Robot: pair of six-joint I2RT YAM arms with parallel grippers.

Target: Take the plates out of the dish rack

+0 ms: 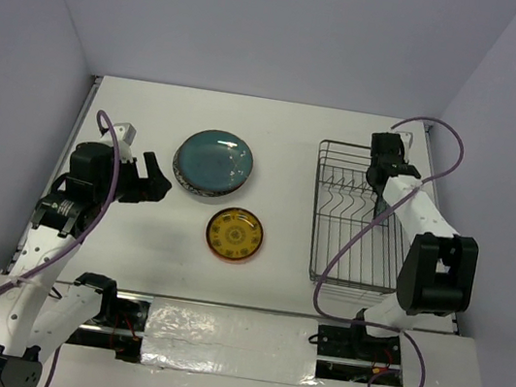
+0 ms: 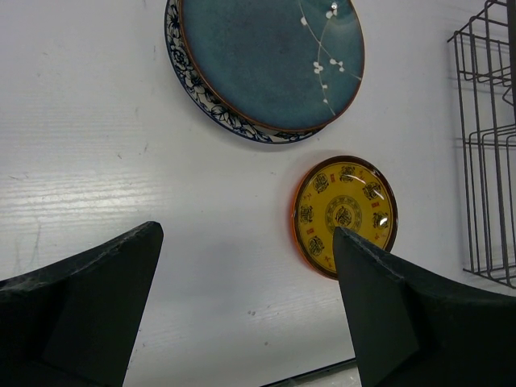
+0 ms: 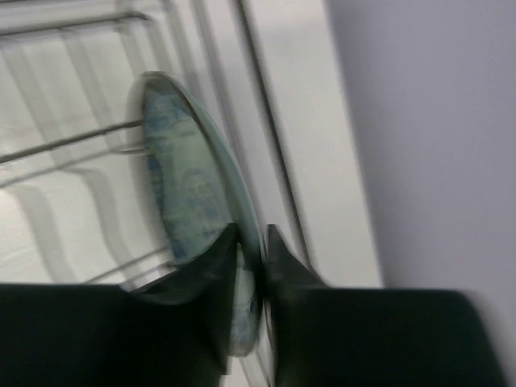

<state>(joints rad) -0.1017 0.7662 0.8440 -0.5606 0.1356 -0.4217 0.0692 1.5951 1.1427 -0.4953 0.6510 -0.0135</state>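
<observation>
You've got the dark teal plate [image 2: 266,56] stacked on a blue-rimmed plate [image 2: 181,68] and the orange plate [image 2: 345,214] on the table [image 1: 131,252]; right gripper [image 3: 250,242] pinches the teal-patterned plate [image 3: 181,177] in the dish rack [image 1: 346,257], left gripper [image 2: 248,234] spread, empty.

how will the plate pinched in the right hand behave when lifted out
Probably rigid glazed ceramic. The right hand grips the teal patterned plate only at its rim, so it may swing or slip. Likely chips if knocked against the dish rack wires.
</observation>
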